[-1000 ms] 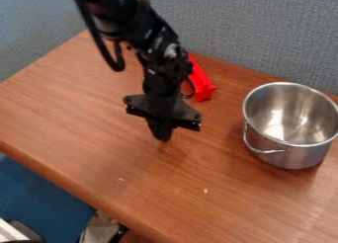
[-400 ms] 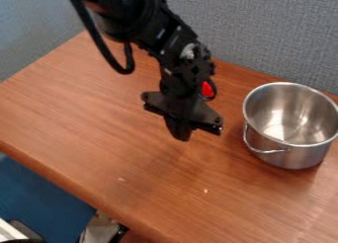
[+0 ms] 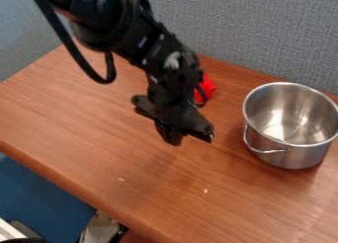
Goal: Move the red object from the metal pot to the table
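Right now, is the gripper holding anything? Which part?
Nothing. The gripper is shut and empty, pointing down over the table. The red object lies on the table behind the arm; the metal pot looks empty.

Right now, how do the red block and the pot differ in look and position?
The red block is small, matte and bright red; the pot is large, round, shiny steel. The block is mostly hidden behind the arm, while the pot is in full view. The block lies outside the pot, which looks empty. Both rest on the table.
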`<state>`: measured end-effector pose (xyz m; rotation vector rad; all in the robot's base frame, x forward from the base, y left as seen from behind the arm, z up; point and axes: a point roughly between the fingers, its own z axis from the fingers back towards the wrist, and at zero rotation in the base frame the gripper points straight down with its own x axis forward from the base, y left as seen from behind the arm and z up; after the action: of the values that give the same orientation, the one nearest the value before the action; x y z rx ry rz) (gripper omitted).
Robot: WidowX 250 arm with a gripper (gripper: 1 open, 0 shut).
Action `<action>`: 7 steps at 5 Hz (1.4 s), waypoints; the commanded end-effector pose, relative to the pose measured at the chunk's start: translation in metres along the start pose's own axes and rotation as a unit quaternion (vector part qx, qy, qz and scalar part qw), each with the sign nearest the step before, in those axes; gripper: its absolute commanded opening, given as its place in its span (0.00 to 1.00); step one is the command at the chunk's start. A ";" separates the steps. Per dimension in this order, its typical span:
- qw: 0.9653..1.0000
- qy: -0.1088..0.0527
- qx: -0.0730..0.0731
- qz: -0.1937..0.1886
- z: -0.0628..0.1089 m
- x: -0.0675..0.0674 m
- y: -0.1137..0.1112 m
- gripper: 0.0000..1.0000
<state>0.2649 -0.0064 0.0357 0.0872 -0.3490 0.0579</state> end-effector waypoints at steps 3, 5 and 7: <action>0.999 -0.047 0.014 0.006 0.013 0.012 -0.001 0.00; 0.998 -0.036 0.034 0.029 0.013 0.045 0.017 0.00; 0.997 -0.047 0.050 0.044 0.003 0.049 0.029 0.00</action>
<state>0.2992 0.0197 0.0482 0.1741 -0.4071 0.1514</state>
